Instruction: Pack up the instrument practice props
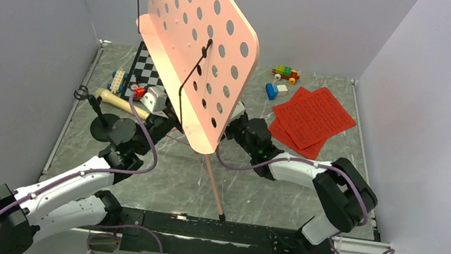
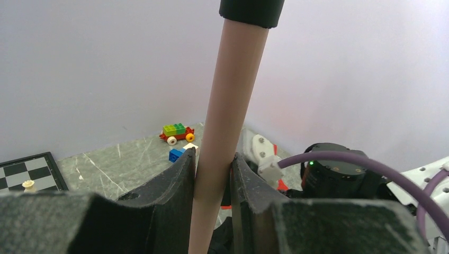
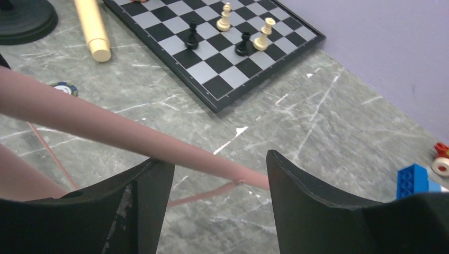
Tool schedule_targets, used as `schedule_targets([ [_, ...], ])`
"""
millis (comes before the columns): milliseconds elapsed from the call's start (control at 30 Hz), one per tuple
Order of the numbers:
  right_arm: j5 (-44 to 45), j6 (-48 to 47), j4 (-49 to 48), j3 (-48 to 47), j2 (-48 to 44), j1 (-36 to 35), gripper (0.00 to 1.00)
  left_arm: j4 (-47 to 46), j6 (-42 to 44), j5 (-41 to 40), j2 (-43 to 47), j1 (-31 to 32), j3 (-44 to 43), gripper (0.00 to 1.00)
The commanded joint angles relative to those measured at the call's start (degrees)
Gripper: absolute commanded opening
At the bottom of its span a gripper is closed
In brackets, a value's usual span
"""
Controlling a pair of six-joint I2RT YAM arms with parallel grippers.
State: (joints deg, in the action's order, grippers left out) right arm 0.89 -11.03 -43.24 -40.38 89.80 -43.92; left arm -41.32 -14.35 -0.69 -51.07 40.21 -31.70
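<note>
Here, seen from above, the cream tube point(image 1: 111, 99) lies flat at the left of the desk point(image 1: 266, 197), a separate stand's black round base point(image 1: 113, 129) just below it in the frame. To its right, the left gripper point(image 1: 159, 120) is clenched on the pink music stand point(image 1: 178, 19). The left wrist view shows both jaws pressed against the pole point(image 2: 233, 90), which rises nearly upright through mid-frame. The stand's perforated panel point(image 1: 205, 63) fills the upper centre of the overhead view, tilted, and one leg point(image 1: 216, 193) reaches the desk at lower centre.

Right of the panel, the right gripper point(image 1: 236, 128) is released. Its wrist view shows the jaws wide apart and a pink leg point(image 3: 106, 127) crossing the gap; whether either jaw touches it cannot be told. The red sheet-music pages point(image 1: 312, 116) lie fanned at upper right, with toy bricks point(image 1: 282, 81) just left of them. The chessboard point(image 3: 212, 47) lies behind the stand.

The step in hand looks to be folding the stand. Done well, the left arm would hold the pole steady while the right closes squarely on the leg and swings it in slowly. That way the top-heavy panel should not tip onto the chess pieces point(image 3: 226, 16).
</note>
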Motion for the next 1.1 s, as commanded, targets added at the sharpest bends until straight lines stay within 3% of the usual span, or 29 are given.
schedule_targets([
  [0, -3.9, -2.9, -4.5, -4.7, 2.7, -0.4, 0.66, 4.4, -2.6, 0.1, 0.8, 0.1, 1.9, 0.0],
  [133, -2.8, -4.1, -5.0, -7.1, 5.3, -0.5, 0.56, 4.6, -2.2, 0.2, 0.6, 0.1, 2.1, 0.0],
  [267, 2.1, -4.7, -6.8, -7.5, 6.2, -0.7, 0.25, 4.7, -2.1, 0.2, 0.7, 0.1, 2.5, 0.0],
  [467, 10.4, -5.1, -9.6, -2.3, 1.3, -1.8, 0.02, 4.9, -1.4, -0.6, 0.9, 0.0, 2.8, 0.0],
  [767, 21.2, -5.0, -7.7, 5.8, -9.0, -5.7, 0.0, 3.2, -2.7, 0.1, -1.0, 0.0, 3.2, 0.0],
  [1067, 42.1, -6.0, 0.0, 7.5, -13.1, -18.0, 0.0, 2.8, -1.2, -0.8, -4.3, -0.1, 2.6, 0.0],
])
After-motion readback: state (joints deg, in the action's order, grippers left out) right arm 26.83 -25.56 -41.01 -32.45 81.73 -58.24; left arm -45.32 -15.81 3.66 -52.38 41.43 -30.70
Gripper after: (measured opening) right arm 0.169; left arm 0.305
